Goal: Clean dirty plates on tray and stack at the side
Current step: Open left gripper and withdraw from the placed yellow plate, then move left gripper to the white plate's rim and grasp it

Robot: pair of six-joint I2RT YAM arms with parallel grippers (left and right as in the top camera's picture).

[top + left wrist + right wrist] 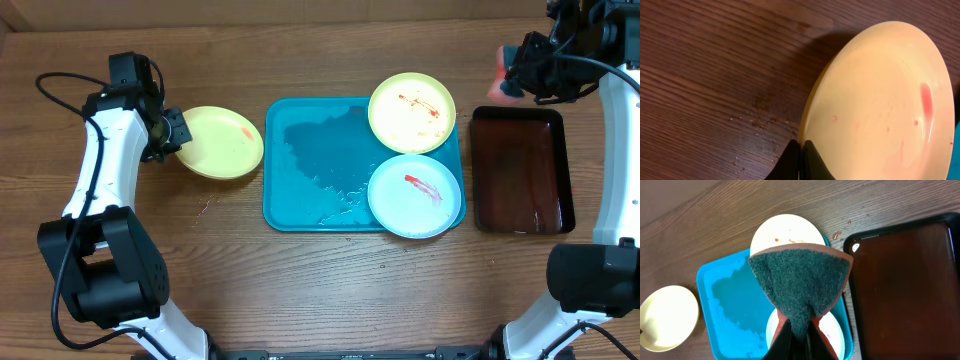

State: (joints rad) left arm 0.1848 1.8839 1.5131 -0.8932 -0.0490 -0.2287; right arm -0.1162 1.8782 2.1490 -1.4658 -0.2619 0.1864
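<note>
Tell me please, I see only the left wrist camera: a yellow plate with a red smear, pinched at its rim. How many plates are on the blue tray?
Observer: Two. A yellow plate sits at the far right corner of the tray and a blue plate at its near right corner. Both carry red smears.
Operator: Is the right gripper free?
Observer: No. The right gripper is shut on a green sponge, held clear of the plates.
Operator: Where is my plate relative to the tray?
Observer: The pinched plate is just left of the tray, outside it, with the left gripper on its left rim.
</note>
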